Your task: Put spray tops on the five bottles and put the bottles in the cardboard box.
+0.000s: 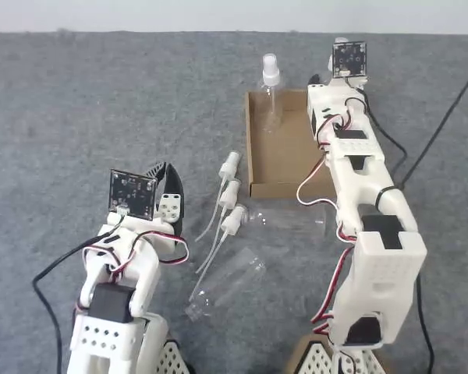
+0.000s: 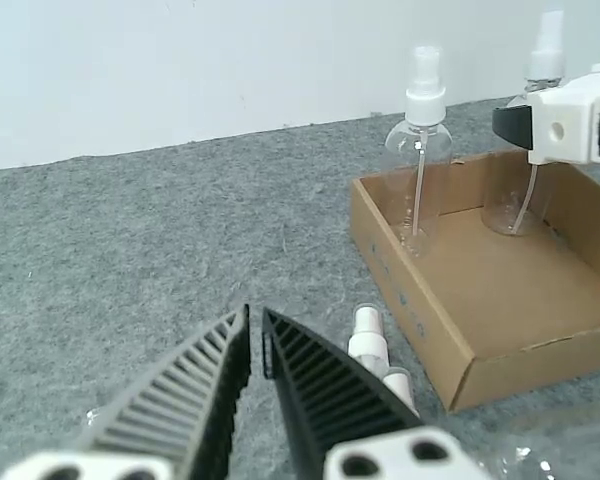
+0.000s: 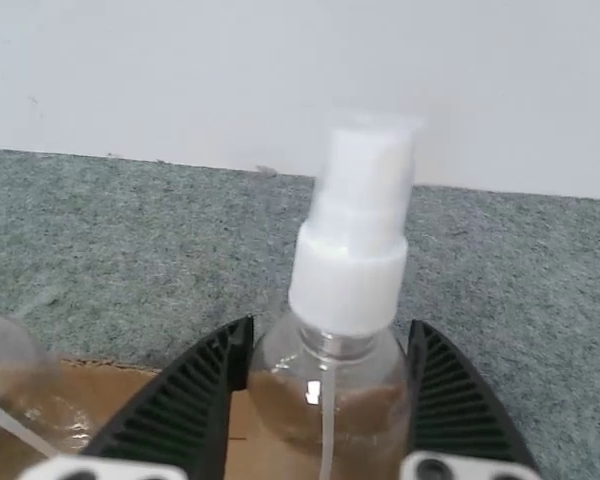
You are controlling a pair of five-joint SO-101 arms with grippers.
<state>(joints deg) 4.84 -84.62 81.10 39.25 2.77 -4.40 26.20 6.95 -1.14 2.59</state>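
- Left claw (image 2: 255, 325) hangs closed and empty over the surface (image 1: 101, 101).
- Three loose tops (image 1: 231, 191) and two bare bottles (image 1: 226, 284) lie just right of it; a nudge could send the round bottles rolling.
- Right claw (image 3: 330, 335) grips a capped bottle (image 3: 325, 400) upright in the box (image 1: 285, 160); released off-square, it could topple against its neighbour (image 1: 271, 93).

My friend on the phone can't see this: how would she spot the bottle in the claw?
Find the box at the table's far side. It holds two capped bottles. This bottle is between the right gripper's fingers; the other bottle stands free.
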